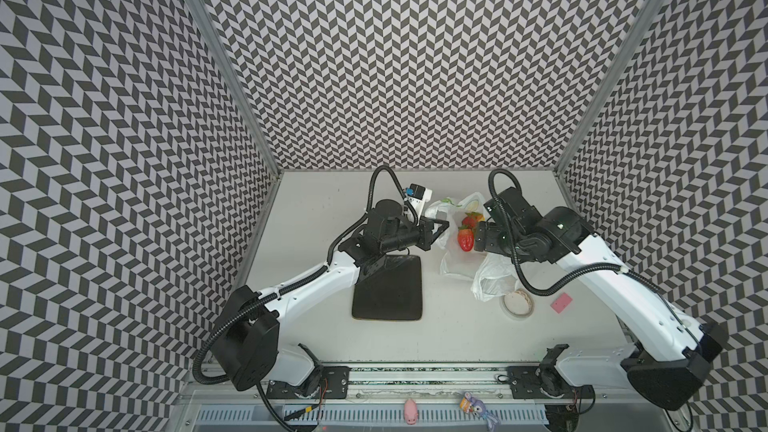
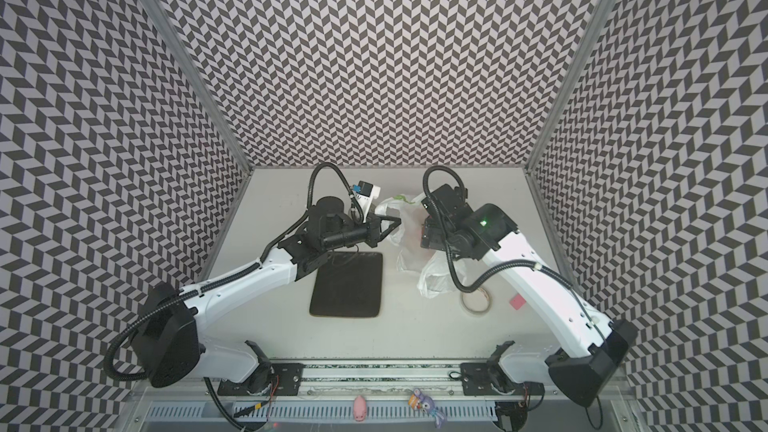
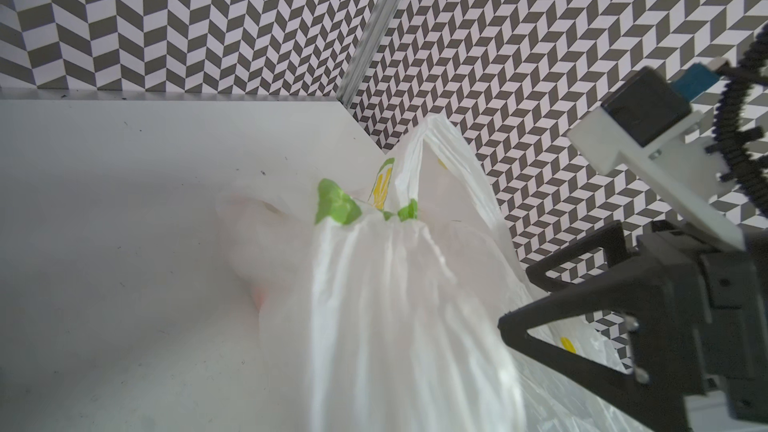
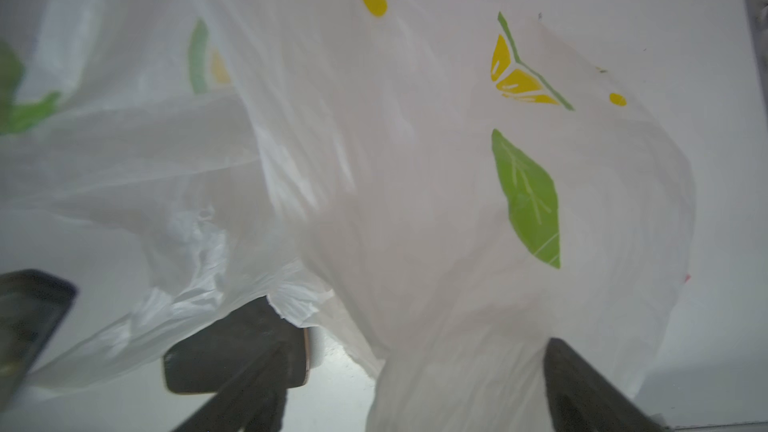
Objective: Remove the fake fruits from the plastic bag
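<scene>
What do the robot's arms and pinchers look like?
The left arm and right arm have smooth white shells with chunky black joints and bases. Ribbed black cables loop along each. The left gripper and right gripper are black; the left's fingers are open triangle frames. A small green light glows on the right arm.

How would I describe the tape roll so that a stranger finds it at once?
Find the black square mat mid-table. Right of it, past the crumpled plastic bag, lies the tape roll: a flat pale ring, unlike the solid pink block nearby.
</scene>
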{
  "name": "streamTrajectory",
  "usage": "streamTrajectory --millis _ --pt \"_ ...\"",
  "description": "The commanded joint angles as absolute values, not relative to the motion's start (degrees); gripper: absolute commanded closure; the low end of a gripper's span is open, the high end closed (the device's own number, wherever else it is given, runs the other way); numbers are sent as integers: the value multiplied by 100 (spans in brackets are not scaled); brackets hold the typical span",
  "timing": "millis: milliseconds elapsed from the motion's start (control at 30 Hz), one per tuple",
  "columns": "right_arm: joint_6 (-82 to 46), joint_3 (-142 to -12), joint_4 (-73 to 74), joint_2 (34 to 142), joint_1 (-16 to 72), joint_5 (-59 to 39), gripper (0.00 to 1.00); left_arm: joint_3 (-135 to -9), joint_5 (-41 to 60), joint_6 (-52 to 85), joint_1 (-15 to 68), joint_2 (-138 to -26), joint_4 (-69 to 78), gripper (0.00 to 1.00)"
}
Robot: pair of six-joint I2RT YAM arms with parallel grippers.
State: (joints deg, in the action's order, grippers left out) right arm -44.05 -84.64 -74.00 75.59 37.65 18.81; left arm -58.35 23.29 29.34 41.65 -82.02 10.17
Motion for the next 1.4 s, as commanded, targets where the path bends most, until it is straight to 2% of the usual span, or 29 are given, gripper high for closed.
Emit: streamTrajectory --millis 0,100,200,267,600,833,1000,1167,1267,1367 --pt "-4552 -8424 -7493 7464 3790 2553 38 -6143 2162 2815 4201 -8272 775 100" --pt "-4593 -8289 -7140 7453 3780 2727 69 -6277 1902 2809 4160 -8305 673 100" --pt "-4585 -8389 -6867 7540 3670 2834 94 -6549 1701 2822 4038 -8405 594 100" --pt "-4506 -8525 -6632 7653 3559 2839 100 -6774 1635 2829 3946 -8507 606 100" --pt "-3229 -9264 -4522 7878 2386 2076 100 -8766 2007 2581 3514 -9708 640 100" --pt "-2663 -9343 -3418 7911 1823 1256 100 -9556 2265 2580 3253 -10358 572 100" --pt "-2477 -8545 -3329 7613 1811 602 100 -9365 2406 2598 3215 -10324 572 100" --pt "-2522 -7329 -4014 6787 1811 -49 100 -8184 2513 2617 3245 -9649 623 100" --pt "-2813 -6897 -4735 6357 1811 2 99 -7519 2523 2617 3351 -9226 586 100" --pt "-3199 -6822 -5361 6090 1811 -29 60 -7034 2530 2655 3526 -8918 536 100"
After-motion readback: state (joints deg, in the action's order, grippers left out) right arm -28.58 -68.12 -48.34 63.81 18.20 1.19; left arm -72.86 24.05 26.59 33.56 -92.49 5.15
